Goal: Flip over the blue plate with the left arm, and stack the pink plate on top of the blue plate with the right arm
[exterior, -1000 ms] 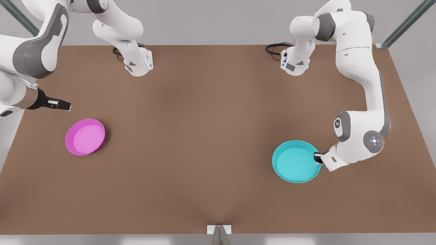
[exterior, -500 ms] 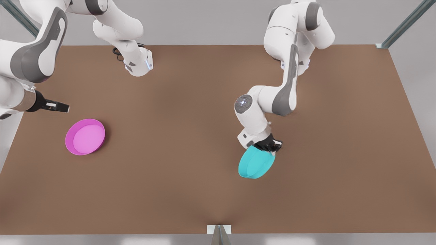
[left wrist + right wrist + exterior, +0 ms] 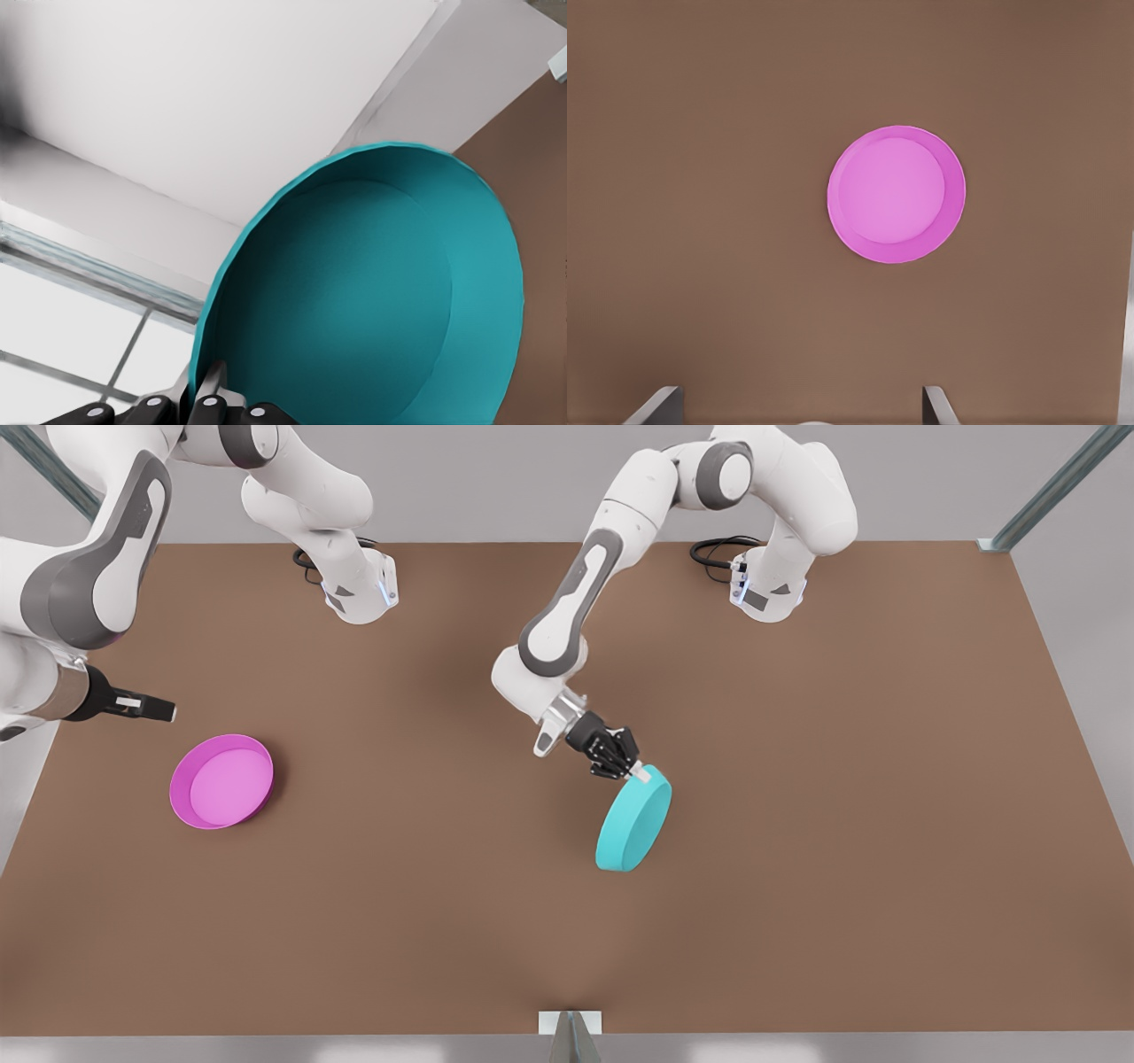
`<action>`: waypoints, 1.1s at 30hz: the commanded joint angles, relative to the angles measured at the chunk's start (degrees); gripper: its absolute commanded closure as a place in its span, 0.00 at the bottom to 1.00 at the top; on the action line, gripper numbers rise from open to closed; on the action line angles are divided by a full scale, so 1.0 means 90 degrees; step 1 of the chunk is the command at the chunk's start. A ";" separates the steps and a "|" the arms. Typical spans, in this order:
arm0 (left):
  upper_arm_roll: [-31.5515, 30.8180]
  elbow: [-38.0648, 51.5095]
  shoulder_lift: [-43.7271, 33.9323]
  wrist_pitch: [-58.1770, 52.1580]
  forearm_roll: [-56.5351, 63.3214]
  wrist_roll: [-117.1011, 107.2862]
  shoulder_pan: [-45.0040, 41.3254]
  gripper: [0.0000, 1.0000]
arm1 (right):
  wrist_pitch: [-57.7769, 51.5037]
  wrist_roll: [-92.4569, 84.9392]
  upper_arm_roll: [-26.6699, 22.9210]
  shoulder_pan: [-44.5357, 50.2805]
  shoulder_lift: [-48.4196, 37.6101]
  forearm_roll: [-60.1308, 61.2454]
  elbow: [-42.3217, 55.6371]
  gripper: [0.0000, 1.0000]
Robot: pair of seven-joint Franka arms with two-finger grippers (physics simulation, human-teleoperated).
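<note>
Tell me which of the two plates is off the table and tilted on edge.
The blue plate, gripped at its rim by the left gripper and turned on edge. The pink plate lies flat on the table, open side up.

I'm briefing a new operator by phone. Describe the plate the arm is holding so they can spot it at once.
On the brown table, look near the middle, under the arm reaching in from the back. The left hand pinches the rim of the blue plate, holding it tilted on edge. Unlike the pink plate lying flat, open side up, it is cyan and lifted.
</note>
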 commanded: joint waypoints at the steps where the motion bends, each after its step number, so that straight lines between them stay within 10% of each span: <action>1: -0.0094 -0.0005 0.0120 -0.0467 0.0307 -0.4879 -0.0096 0.79 | 0.0011 -0.0094 -0.0003 -0.0018 0.0002 0.0003 0.0001 0.00; 24: -0.1198 -0.0044 0.1087 -0.1668 0.1225 -0.5553 -0.0242 0.79 | 0.0011 -0.0270 -0.0003 -0.0203 0.0060 0.0130 -0.0018 0.00; 27: -0.1305 -0.0005 0.1165 -0.1658 0.1196 -0.5534 -0.0213 0.55 | -0.0008 -0.0270 -0.0003 -0.0184 0.0041 0.0130 -0.0008 0.00; 33: -0.1852 0.1000 0.1175 -0.1570 0.0405 -0.5494 -0.0008 0.52 | 0.0001 -0.0260 -0.0003 -0.0184 0.0041 0.0130 0.0001 0.00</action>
